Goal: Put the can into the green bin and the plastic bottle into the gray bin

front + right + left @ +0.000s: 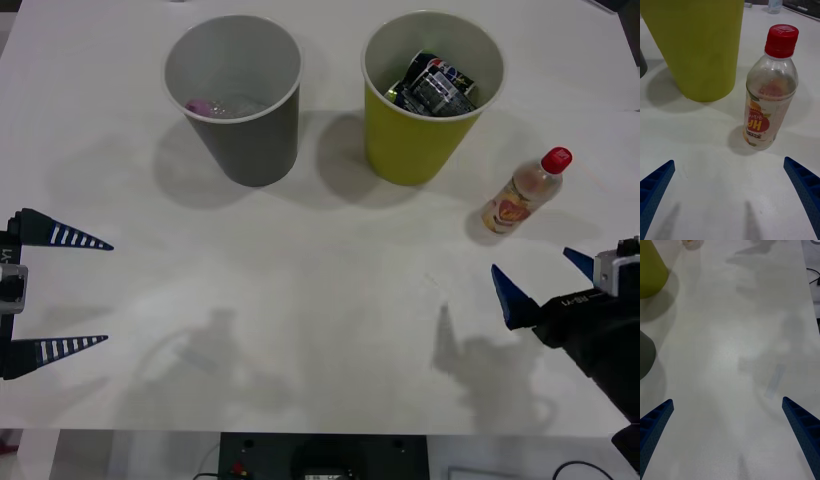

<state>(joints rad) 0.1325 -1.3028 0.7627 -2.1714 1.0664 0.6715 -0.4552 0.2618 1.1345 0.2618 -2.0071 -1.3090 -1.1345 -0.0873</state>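
Note:
The plastic bottle [522,194], clear with a red cap and an orange-yellow label, stands upright on the white table just right of the green bin [410,150]. A dark can [437,86] lies inside that bin. Left of it stands the gray bin [255,145]. My right gripper [533,262] is open, low over the table a little nearer than the bottle. In the right wrist view the bottle [769,93] stands ahead of the open right gripper [729,162], beside the green bin [696,45]. My left gripper [100,292] waits open at the table's left edge.
A clear pink-capped bottle [203,105] lies in the gray bin. The left wrist view looks across bare table [737,333] from the open left gripper [727,400], with the gray bin [644,356] and green bin [649,270] at one side.

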